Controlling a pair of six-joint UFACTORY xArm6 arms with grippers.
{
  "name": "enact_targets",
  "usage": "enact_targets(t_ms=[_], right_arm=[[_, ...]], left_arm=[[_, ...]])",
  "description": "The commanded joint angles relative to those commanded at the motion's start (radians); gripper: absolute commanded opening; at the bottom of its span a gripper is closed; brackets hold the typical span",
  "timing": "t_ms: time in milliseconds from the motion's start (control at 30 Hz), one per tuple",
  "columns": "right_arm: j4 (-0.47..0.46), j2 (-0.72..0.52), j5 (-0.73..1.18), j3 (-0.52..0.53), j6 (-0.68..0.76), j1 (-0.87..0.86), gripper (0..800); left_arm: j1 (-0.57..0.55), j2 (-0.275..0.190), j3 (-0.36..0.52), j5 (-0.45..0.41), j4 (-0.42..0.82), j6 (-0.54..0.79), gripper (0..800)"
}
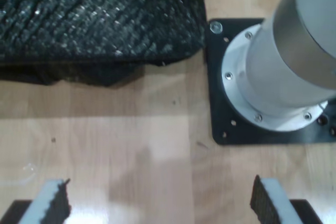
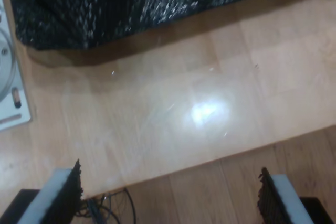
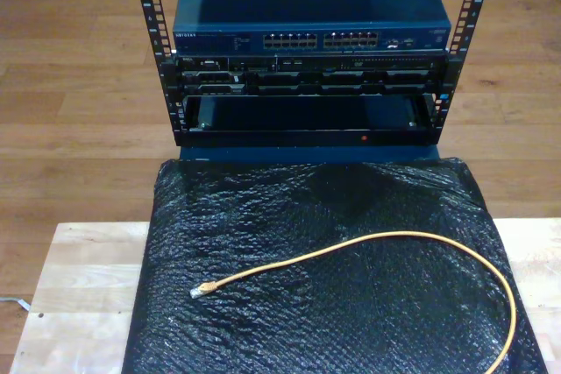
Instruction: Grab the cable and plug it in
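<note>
Exterior view footage shows the cable (image 3: pixel 394 247) laid in a wide loop on a black bubble-wrap sheet (image 3: pixel 263 208) that covers most of a light wooden table (image 3: pixel 79 269). Its clear plug (image 3: pixel 201 290) is seen near the exterior view's left half of the sheet, and the cord is carried off toward the lower edge at the exterior view's right. Behind the table, a network switch (image 3: pixel 311 6) with rows of ports is mounted in a black rack (image 3: pixel 307 116).

My first gripper (image 1: pixel 157 205) is held with its jaws wide apart over bare wood, nothing between them; a silver arm base (image 1: pixel 283 72) on a black plate is seen beside the sheet.

My second gripper (image 2: pixel 170 198) is likewise spread, empty, above the table edge, with a yellow arc of cable on the sheet beyond.
</note>
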Motion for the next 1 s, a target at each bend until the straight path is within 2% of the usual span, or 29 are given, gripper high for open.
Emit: enact_targets(t_ms=[200, 567, 800, 1000], right_arm=[[0.02, 0.015, 0.02, -0.04, 0.041, 0.052, 799], [0.064, 0.023, 0.02, -0.052, 0.11, 0.143, 798], [0.072, 0.023, 0.02, -0.069, 0.137, 0.204, 797], [0.095, 0.023, 0.018, -0.074, 0.183, 0.267, 797]], left_arm=[[-0.051, 0.0, -0.015, 0.0, -0.041, -0.061, 800], [-0.146, 0.008, -0.018, 0.008, -0.098, -0.17, 800], [-0.164, 0.009, -0.017, 0.006, -0.106, -0.184, 800], [-0.189, 0.009, -0.011, 0.014, -0.175, -0.204, 800]])
